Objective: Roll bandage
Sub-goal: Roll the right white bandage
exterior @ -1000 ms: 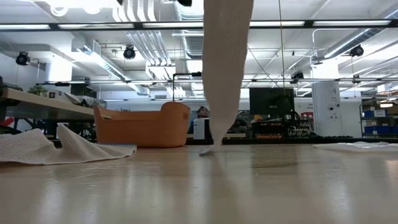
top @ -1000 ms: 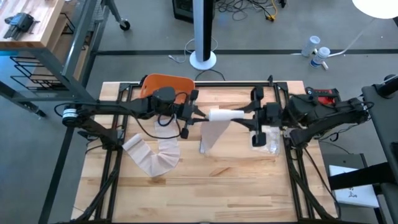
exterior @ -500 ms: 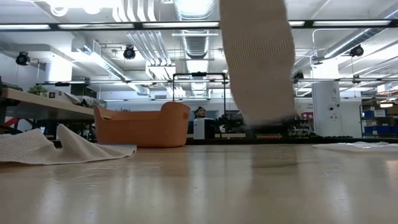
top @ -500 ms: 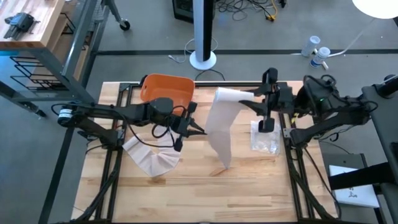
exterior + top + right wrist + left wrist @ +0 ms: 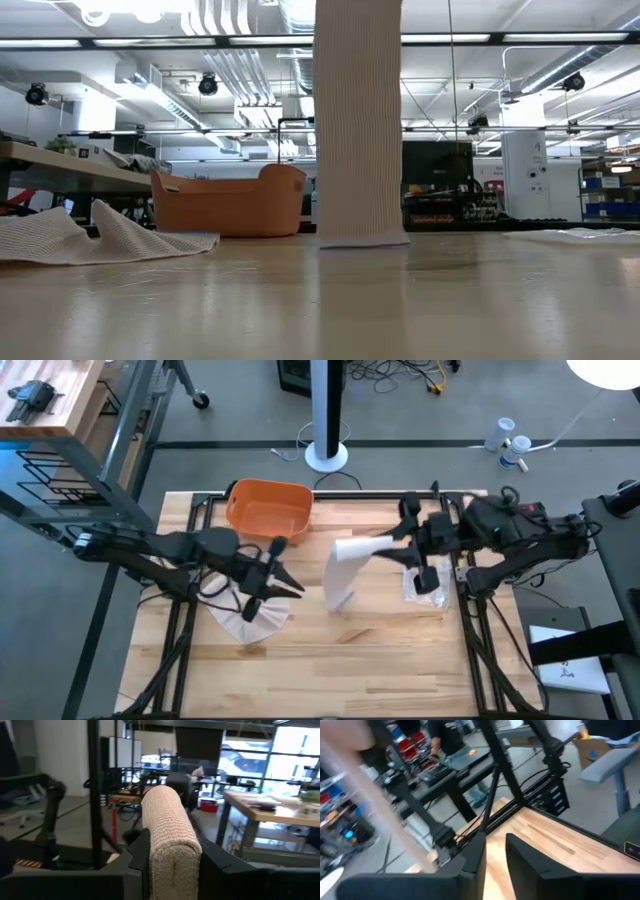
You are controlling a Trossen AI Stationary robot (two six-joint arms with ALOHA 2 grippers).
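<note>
A beige bandage hangs as a wide strip from a rolled part, and my right gripper is shut on that roll above the middle of the table. The strip's lower end rests on the tabletop. My left gripper stands open with nothing between its fingers, left of the strip and above a second, crumpled bandage that lies flat on the table. My right gripper pinches the roll's end between its two fingers. The fingers are about level, come from the table's right side and lie along the roll. The roll is lifted clear, and the strip hangs straight below it to the table.
An orange basket stands at the far left of the table. A clear plastic bag lies below my right arm. The near half of the table is bare wood.
My left gripper has drawn away from the roll's left end, toward the table's near left, and now stands over the crumpled bandage. My right gripper has risen with the roll, lifting the strip's end clear, then come back down, so the end rests on the table again.
</note>
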